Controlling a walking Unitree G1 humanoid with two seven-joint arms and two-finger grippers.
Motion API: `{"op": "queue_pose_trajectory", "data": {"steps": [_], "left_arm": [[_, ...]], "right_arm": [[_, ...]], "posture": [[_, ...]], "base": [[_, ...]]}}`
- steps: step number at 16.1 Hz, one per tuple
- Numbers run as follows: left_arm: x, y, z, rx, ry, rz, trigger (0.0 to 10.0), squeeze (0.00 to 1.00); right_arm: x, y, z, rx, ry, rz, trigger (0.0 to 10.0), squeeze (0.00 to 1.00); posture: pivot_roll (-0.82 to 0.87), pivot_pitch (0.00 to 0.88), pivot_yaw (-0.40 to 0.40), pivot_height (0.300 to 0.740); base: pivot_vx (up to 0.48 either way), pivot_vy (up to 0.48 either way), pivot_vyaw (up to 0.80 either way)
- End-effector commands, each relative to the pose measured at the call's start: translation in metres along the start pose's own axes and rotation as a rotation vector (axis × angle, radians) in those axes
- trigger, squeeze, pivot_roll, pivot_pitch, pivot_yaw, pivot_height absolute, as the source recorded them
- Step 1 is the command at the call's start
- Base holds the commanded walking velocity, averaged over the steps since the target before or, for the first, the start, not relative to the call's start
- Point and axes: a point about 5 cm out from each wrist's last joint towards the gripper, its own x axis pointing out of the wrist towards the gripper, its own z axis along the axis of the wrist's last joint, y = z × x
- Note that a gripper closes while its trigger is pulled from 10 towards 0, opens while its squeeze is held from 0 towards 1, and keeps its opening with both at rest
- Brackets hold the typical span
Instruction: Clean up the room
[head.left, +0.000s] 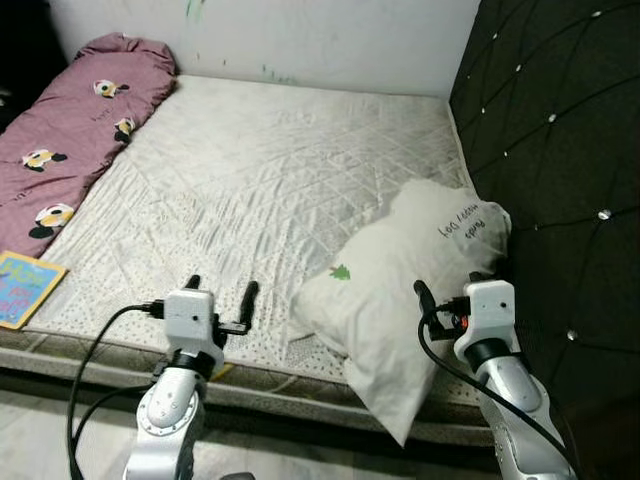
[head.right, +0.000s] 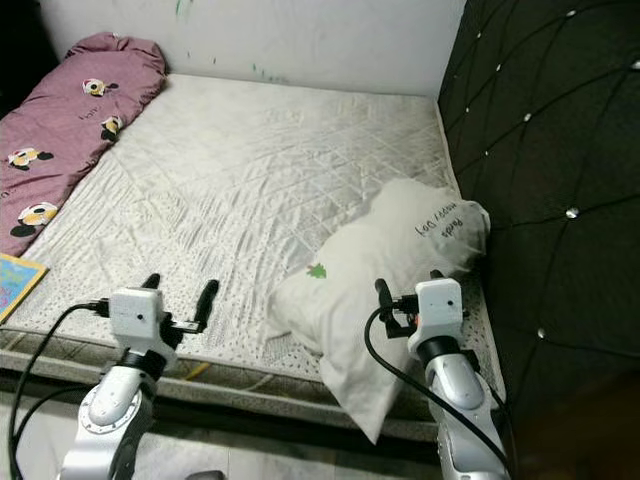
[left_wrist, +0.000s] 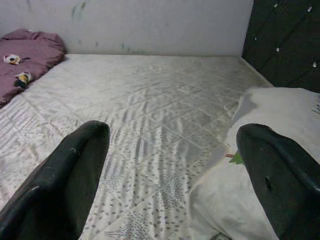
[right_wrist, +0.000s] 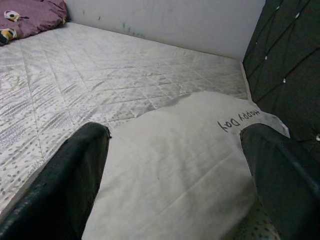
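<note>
We see the white pillow (head.left: 400, 290) lying on the bed (head.left: 250, 180) against the black headboard (head.left: 560, 150). Our right tool (head.left: 447, 292) hovers over the pillow, fingers apart; our left tool (head.left: 220, 290), also spread, hangs beside the pillow.

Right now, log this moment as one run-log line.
left gripper: jaws open, over mattress edge | right gripper: jaws open, over white fabric pillow | nothing held

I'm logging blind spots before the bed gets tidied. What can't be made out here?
- Book at the mattress edge: cut off by the left eye view's edge; cover print too small to read.
- White pillow: its near end hangs over the mattress edge, underside hidden.
- Pillow lettering: too small in the eye views.
</note>
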Motion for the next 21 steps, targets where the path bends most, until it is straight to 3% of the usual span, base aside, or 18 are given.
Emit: {"op": "queue_pose_trajectory", "data": {"steps": [1, 11, 18, 21], "left_arm": [[0.0005, 0.0017, 0.0004, 0.015, 0.008, 0.008, 10.0, 0.00], [0.0017, 0.0018, -0.0013, -0.009, 0.012, 0.022, 10.0, 0.00], [0.0035, 0.0024, -0.0036, -0.015, 0.020, 0.015, 10.0, 0.00], [0.0031, 0.0026, -0.0033, -0.002, 0.012, 0.015, 10.0, 0.00]], "right_arm": [[-0.0010, -0.0009, -0.0007, -0.008, 0.001, 0.000, 10.0, 0.00], [0.0007, -0.0025, -0.0007, -0.017, 0.002, 0.002, 10.0, 0.00], [0.0014, -0.0029, -0.0003, -0.018, 0.002, 0.003, 10.0, 0.00], [0.0008, -0.0017, -0.0009, -0.019, 0.004, 0.006, 10.0, 0.00]], "posture": [[-0.03, 0.007, 0.003, 0.740], [-0.03, 0.000, -0.004, 0.740], [-0.03, 0.001, -0.006, 0.740], [-0.03, 0.003, -0.003, 0.740]], "base": [[0.000, 0.000, 0.00], [0.000, -0.106, 0.00], [0.000, 0.426, 0.00], [0.000, 0.000, 0.00]]}}
